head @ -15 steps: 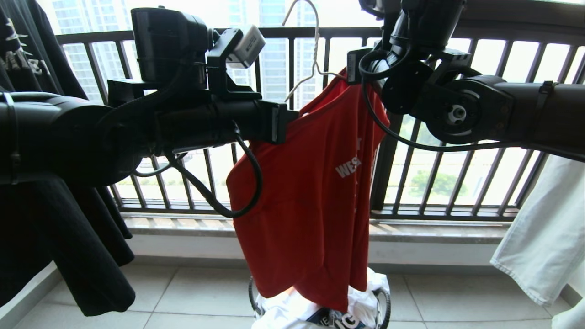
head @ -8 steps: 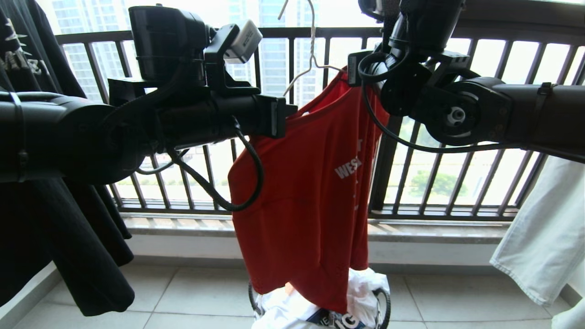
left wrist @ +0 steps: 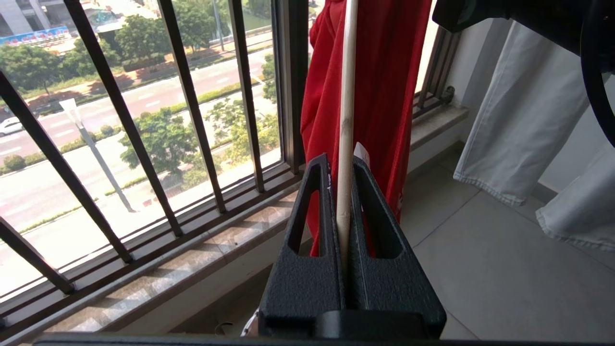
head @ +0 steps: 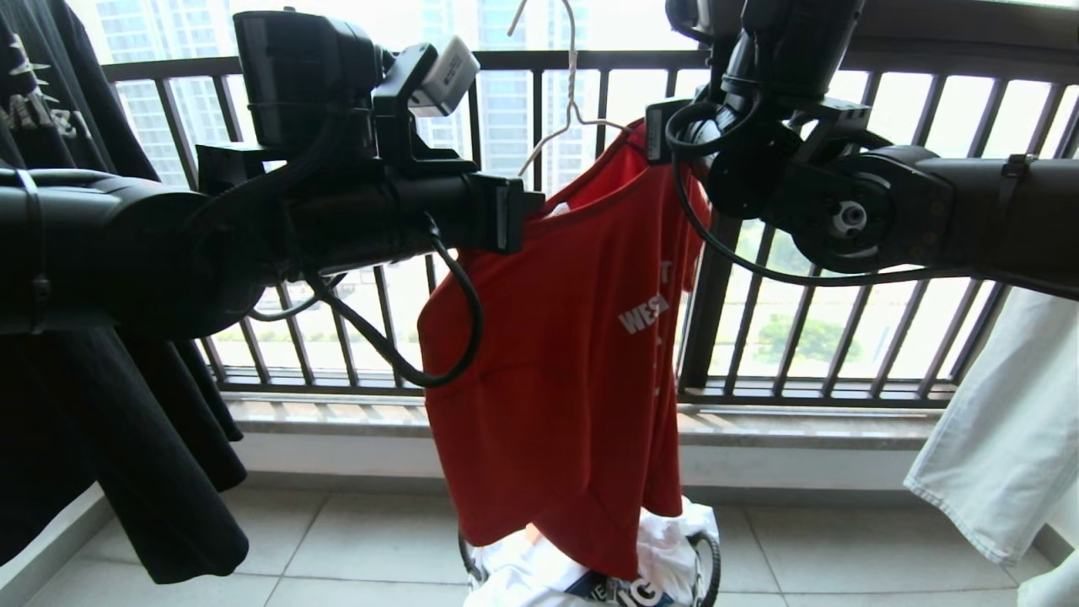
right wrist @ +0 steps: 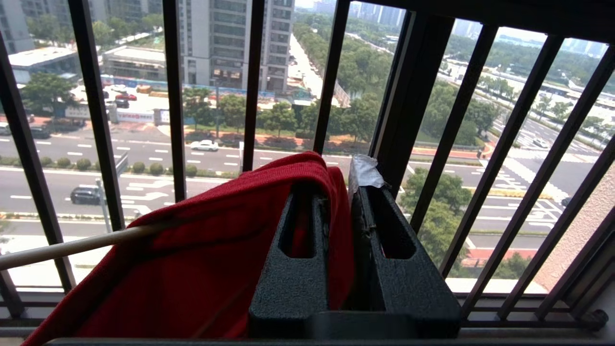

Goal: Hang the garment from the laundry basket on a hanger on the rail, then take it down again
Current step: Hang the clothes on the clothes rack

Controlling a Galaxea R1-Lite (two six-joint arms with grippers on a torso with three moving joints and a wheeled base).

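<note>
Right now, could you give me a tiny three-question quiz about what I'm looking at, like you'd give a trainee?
1. True or false: the red T-shirt lies folded in the laundry basket.
2. What does the left gripper clamp? A) a railing bar B) the hanger C) white trousers
3. Fill in: the right gripper pinches the shirt's ____ cloth.

Key: 1 false, it hangs on the hanger above the basket; 2 B; 3 red.

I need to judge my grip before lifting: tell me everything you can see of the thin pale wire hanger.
The thin pale wire hanger is whitish, with a twisted neck and slim hook rising out of the head view's top. The red T-shirt drapes over it. Its straight bar is pinched in the shut left gripper. The right gripper clamps red cloth at the other shoulder. No clothes rail is visible.
</note>
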